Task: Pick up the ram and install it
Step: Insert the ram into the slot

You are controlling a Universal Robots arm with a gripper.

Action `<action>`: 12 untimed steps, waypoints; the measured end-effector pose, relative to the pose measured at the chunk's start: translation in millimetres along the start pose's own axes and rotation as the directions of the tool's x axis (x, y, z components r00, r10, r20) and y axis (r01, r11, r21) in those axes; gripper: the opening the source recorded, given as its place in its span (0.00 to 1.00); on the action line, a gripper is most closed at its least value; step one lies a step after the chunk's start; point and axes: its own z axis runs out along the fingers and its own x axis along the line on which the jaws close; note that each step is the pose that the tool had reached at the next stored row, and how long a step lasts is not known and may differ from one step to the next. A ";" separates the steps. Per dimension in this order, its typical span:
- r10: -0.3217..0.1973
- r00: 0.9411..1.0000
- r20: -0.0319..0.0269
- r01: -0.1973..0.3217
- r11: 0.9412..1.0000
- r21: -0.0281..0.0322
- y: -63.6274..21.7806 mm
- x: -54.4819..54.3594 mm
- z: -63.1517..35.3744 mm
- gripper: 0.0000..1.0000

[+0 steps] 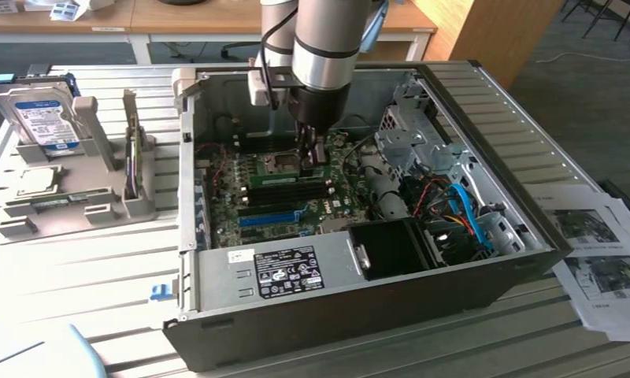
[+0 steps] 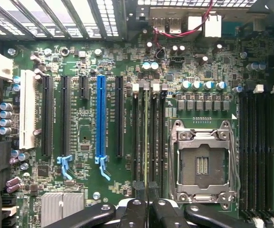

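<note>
The ram (image 2: pixel 146 137) shows edge-on as a thin green line running along a dark memory slot, between two neighbouring slots and next to the CPU socket (image 2: pixel 202 164). My gripper (image 2: pixel 146 190) is shut on one end of the ram, with a black finger on either side of the strip. In the exterior view the arm reaches straight down into the open PC case (image 1: pixel 525 157). There the gripper (image 1: pixel 315 160) sits low over the motherboard, at the end of the memory slots beside the socket (image 1: pixel 283 163).
A blue expansion slot (image 2: pixel 100 118) and black slots lie further along the board. The case walls, the drive cage (image 1: pixel 415 130), a black fan (image 1: pixel 394 248) and the power supply (image 1: pixel 283 272) hem the arm in. A hard drive (image 1: pixel 44 118) stands in a grey holder at the exterior view's left.
</note>
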 end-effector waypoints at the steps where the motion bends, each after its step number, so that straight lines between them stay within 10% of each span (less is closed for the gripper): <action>1: 0.000 1.000 0.000 0.000 1.000 0.000 0.0 0.7 0.0 0.11; 12: 0.001 1.000 0.000 -0.001 1.000 0.000 -0.1 5.8 0.0 0.11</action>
